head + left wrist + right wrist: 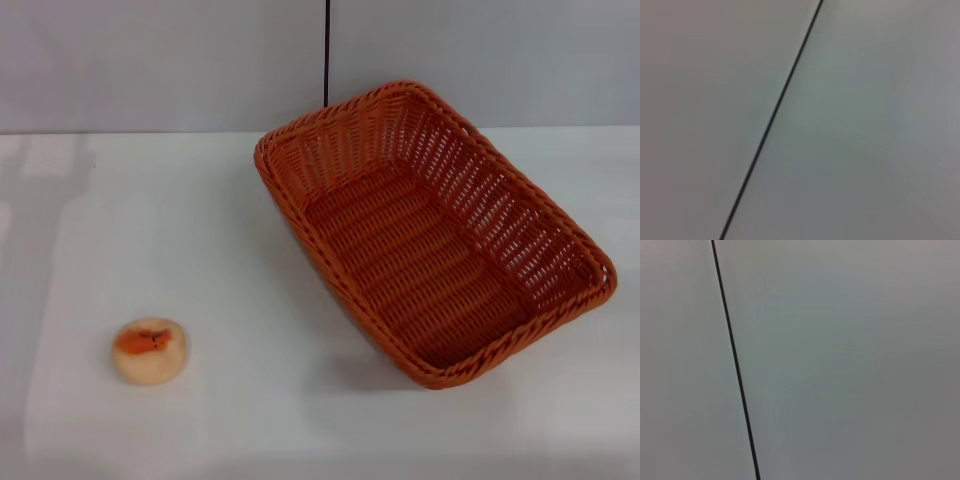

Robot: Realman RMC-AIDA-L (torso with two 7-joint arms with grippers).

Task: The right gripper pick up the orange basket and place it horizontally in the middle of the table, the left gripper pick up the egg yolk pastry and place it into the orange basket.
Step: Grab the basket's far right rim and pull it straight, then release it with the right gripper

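The orange basket (pixel 430 235) lies on the white table (pixel 220 250), right of centre, turned at a slant with one corner toward the back wall and nothing inside it. The egg yolk pastry (pixel 149 350) sits alone at the front left, orange-red patch facing up, far from the basket. Neither gripper appears in the head view. Both wrist views hold only a plain grey wall crossed by a thin dark seam.
A grey wall (pixel 150 60) with a dark vertical seam (pixel 327 50) rises right behind the table's back edge. Bare tabletop stretches between the pastry and the basket.
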